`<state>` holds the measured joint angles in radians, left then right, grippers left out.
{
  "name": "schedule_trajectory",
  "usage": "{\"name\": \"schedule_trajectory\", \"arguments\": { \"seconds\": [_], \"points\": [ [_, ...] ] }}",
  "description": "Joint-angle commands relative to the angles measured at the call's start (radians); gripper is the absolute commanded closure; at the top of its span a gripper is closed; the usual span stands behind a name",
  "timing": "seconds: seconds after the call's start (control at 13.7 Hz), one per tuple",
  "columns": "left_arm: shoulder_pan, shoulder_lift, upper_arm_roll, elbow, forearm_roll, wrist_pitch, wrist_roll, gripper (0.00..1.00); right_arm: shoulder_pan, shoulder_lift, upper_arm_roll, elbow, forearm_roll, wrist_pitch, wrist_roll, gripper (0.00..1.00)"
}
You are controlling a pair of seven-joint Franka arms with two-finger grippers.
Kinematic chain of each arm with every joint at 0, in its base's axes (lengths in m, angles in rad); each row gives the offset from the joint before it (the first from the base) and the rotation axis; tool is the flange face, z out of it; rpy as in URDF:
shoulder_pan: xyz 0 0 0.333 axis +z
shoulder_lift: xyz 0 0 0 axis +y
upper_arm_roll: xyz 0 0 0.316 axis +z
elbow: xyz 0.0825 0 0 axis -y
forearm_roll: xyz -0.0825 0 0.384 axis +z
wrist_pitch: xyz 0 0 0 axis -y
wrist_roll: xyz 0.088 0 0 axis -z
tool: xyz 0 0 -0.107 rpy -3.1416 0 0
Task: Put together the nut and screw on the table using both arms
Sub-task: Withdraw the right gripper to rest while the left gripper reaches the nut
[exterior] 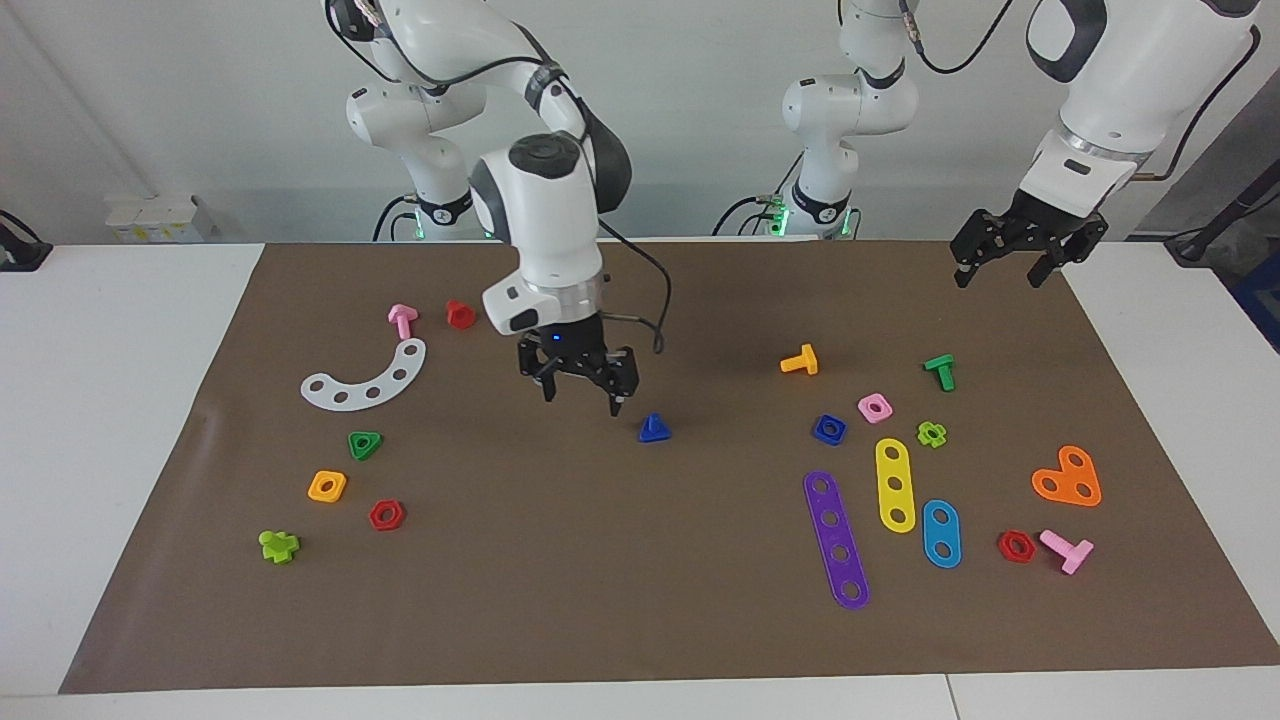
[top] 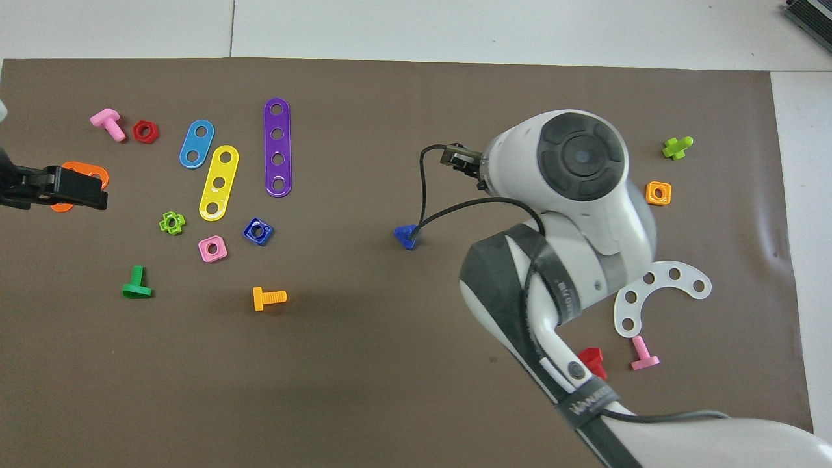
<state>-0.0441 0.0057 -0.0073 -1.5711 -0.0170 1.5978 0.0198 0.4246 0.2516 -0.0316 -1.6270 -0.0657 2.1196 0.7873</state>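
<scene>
Both grippers were empty, so the job stood at its first step, the pick-up. Largest in the scene, the table (exterior: 120, 420) carried a brown mat (exterior: 640, 620) strewn with toy parts. Over the mat's middle the right gripper (exterior: 580, 388) hung with its fingers spread wide, just beside the screw (exterior: 654, 428) and not touching it. At the left arm's end the left gripper (exterior: 1010, 262) waited in the air, fingers also parted, over the mat's left end by the orange piece. The screw stood with its triangular head up, shaft down, near the mat's centre; the nut (exterior: 828, 429) lay flat toward the left arm's end, just beside a pink square nut (exterior: 875, 407).

The next move, I judged, called for shifting the right gripper over the screw and descending to clamp its head.

Only the facing view showed the right gripper's fingers and their gap to the screw; overhead, the arm's wrist hid them, though the nut's (top: 258, 231) round hole showed plainly.
</scene>
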Motion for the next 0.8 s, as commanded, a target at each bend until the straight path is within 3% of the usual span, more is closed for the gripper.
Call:
{"name": "schedule_trajectory", "arguments": {
  "seconds": [0.0, 0.36, 0.73],
  "points": [
    [0.001, -0.058, 0.003, -0.082, 0.011, 0.021, 0.006, 0.00, -0.111, -0.092, 0.015, -0.033, 0.009, -0.076, -0.158, 0.00],
    [-0.023, -0.089, 0.001, -0.202, 0.008, 0.125, -0.003, 0.00, -0.297, -0.204, 0.012, -0.031, 0.082, -0.271, -0.500, 0.00],
    [-0.097, 0.014, 0.001, -0.207, -0.027, 0.200, -0.006, 0.00, -0.394, -0.256, 0.002, 0.047, 0.064, -0.499, -0.623, 0.00]
  ]
}}
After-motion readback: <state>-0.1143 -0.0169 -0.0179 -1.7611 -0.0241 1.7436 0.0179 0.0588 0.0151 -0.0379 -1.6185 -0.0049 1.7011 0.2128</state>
